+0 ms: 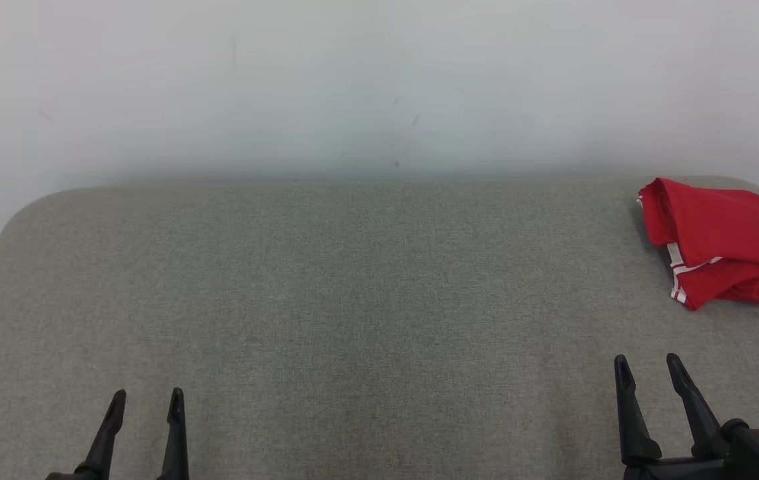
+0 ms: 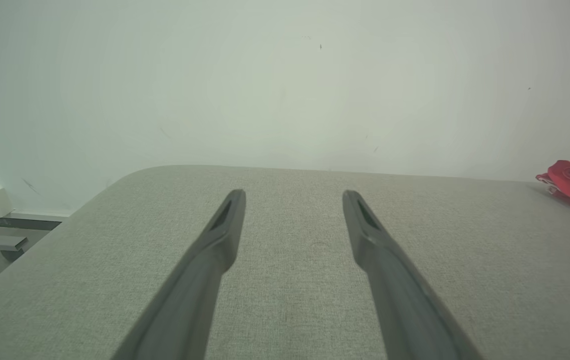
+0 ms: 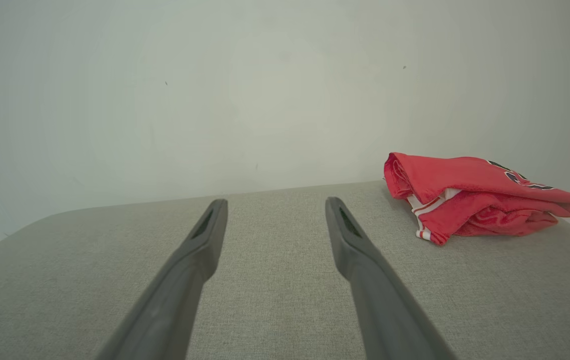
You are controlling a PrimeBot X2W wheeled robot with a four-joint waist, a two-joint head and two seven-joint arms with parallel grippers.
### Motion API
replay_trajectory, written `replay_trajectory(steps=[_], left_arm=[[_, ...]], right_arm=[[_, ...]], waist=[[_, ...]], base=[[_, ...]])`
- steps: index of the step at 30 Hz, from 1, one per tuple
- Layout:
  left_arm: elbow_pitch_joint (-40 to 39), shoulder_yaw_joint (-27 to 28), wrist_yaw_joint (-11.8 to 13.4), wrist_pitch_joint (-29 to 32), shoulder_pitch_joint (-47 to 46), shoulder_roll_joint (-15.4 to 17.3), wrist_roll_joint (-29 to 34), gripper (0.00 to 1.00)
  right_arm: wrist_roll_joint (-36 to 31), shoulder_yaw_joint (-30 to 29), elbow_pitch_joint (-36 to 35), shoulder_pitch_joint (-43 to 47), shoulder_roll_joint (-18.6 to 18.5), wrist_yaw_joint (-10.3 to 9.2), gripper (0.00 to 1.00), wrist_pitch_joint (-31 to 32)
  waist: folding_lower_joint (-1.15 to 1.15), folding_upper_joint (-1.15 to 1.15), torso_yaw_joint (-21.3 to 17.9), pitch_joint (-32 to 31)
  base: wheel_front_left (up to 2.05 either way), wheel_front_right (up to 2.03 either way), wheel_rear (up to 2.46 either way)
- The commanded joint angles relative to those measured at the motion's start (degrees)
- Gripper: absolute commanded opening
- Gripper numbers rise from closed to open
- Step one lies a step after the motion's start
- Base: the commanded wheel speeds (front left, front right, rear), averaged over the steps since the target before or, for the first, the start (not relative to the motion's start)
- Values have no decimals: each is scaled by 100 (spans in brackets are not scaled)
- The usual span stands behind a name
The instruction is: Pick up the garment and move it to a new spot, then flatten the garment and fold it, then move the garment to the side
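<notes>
A bunched red, white-trimmed jersey garment [image 1: 726,240] is lying at the far right corner of the grey fabric-covered surface [image 1: 352,300], close to the pale wall [image 1: 379,80]. The left gripper [image 1: 148,395] is being held over the near left, its two dark fingers spread with nothing pinched. The right gripper [image 1: 648,360] is being held spread and empty at the near right, apart from the garment.

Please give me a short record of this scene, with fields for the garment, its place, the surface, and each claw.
garment: red jersey with white trim, in a compact, roughly folded bundle
place: far right corner of the surface
surface: grey padded table, against a pale wall
left claw: open, holds nothing, near side at the left
right claw: open, holds nothing, near side, apart from the jersey
</notes>
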Motion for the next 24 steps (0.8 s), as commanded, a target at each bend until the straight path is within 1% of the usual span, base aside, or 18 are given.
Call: replay_trajectory(steps=[1, 5, 6, 10, 13, 24], left_arm=[[10, -1, -17, 1, -69, 23, -9, 100], [17, 28, 0, 1, -87, 16, -26, 100], [25, 19, 3, 0, -46, 0, -10, 0], [270, 21, 3, 34, 38, -45, -51, 0], [326, 41, 1, 87, 14, -50, -188, 0], [426, 75, -13, 400, -160, -57, -1447, 0]], right_arm=[[-29, -6, 12, 57, 17, -14, 100, 5], [-19, 4, 31, 60, 28, -14, 100, 9], [3, 5, 32, 5, 10, 1, 0, 1], [62, 25, 261, 81, 27, 1, 0, 9], [197, 20, 298, 76, 31, 1, 0, 33], [1385, -49, 451, -115, 33, 0, 0, 249]], waist=[[0, 0, 5, 7], [0, 0, 14, 21], [0, 0, 14, 21], [0, 0, 12, 22], [0, 0, 9, 24], [0, 0, -19, 39]], base=[[0, 0, 0], [0, 0, 0], [0, 0, 0], [0, 0, 0], [0, 0, 0], [0, 0, 0]])
